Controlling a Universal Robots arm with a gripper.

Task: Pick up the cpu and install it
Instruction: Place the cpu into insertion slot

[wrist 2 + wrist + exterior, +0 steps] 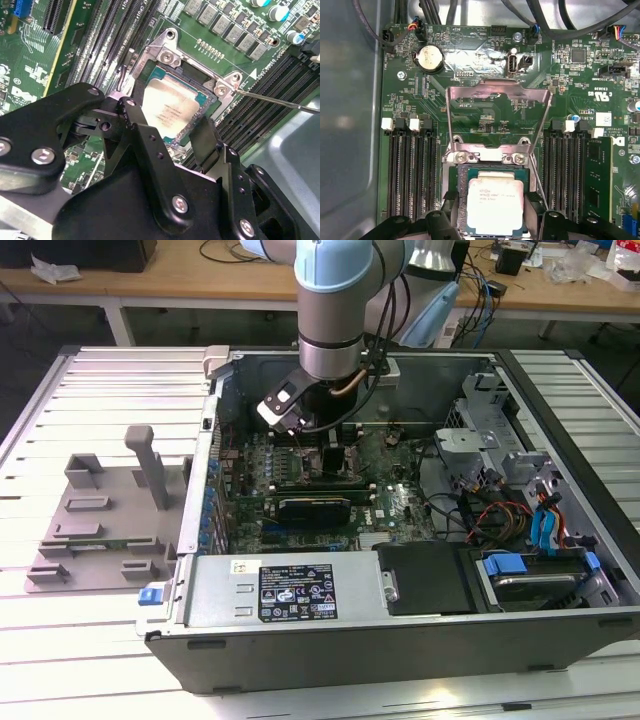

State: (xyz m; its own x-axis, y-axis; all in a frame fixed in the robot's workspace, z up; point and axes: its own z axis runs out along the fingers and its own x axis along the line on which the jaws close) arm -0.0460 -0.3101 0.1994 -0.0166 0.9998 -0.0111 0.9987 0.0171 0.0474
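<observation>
Jaws part open around flat silvery square cpu (495,205)

Slatted metal table (100,390) lay pale & evenly lit across the fg. Behind it ran a wooden bench (200,282) on white legs (120,325), w/ black cables (225,252) strewn on top. Floor (200,325) under the bench sat dark, in shadow.

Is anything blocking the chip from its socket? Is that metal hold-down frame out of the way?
Nothing visible does. The metal frame is swung up open, clear of the socket, and the chip lies over the opening.
</observation>
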